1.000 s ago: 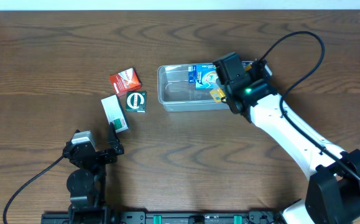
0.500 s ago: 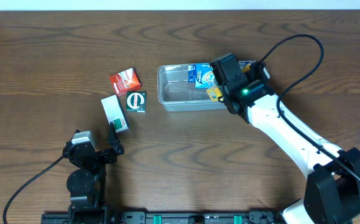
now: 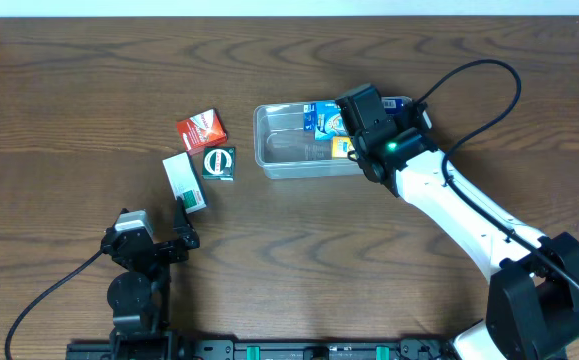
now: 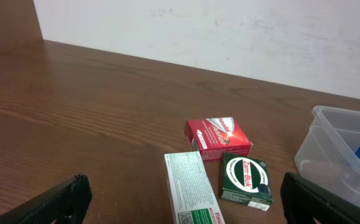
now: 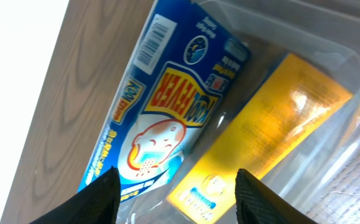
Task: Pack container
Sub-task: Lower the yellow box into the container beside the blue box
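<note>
Your container (image 3: 281,150) sits mid-table toward the far edge, with a blue box (image 5: 167,106) and a yellow box (image 5: 273,130) lying inside at its right end. The right gripper (image 5: 180,202) hangs over those two, spread wide and empty. Left of the container lie a red box (image 3: 201,128), a green box (image 3: 218,162) and a white-and-green box (image 3: 183,182), with the left gripper (image 4: 183,208) near them, also wide apart and holding nothing.
</note>
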Available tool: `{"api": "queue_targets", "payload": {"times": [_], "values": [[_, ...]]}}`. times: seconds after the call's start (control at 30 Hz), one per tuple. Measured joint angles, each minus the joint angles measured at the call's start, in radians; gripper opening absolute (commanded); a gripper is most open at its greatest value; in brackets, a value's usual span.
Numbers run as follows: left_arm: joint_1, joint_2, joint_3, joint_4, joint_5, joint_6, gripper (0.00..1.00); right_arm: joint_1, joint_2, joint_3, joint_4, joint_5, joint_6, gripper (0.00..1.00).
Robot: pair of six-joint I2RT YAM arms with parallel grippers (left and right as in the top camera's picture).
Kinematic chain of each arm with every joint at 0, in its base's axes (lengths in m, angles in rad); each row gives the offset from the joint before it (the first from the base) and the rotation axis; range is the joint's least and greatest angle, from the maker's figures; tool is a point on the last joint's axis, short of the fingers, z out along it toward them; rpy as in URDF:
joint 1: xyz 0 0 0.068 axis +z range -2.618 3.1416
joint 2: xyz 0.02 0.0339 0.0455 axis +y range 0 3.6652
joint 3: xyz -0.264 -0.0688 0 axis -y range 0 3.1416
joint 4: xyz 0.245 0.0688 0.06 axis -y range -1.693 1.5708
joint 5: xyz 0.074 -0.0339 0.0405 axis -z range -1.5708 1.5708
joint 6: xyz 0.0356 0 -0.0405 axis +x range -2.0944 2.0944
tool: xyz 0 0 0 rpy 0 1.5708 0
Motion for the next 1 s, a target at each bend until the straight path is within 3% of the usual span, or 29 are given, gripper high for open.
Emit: {"api": "queue_targets", "payload": {"times": [0.2, 0.33, 0.4, 0.7, 0.87, 1.0], "values": [[0.000, 0.000, 0.000, 0.000, 0.000, 0.000, 0.98, 0.000, 0.000, 0.000, 0.043, -0.032, -0.158, 0.72], [0.000, 0.000, 0.000, 0.000, 0.000, 0.000, 0.98, 0.000, 0.000, 0.000, 0.027, -0.053, -0.354, 0.73], [0.000, 0.000, 0.000, 0.000, 0.000, 0.000, 0.98, 0.000, 0.000, 0.000, 0.011, -0.069, -0.442, 0.67], [0.000, 0.000, 0.000, 0.000, 0.000, 0.000, 0.98, -0.026, 0.000, 0.000, -0.094, -0.223, -0.762, 0.17], [0.000, 0.000, 0.000, 0.000, 0.000, 0.000, 0.98, -0.054, 0.000, 0.001, -0.137, -0.303, -0.838, 0.05], [0.000, 0.000, 0.000, 0.000, 0.000, 0.000, 0.98, -0.084, 0.000, 0.001, -0.150, -0.346, -0.877, 0.03]]}}
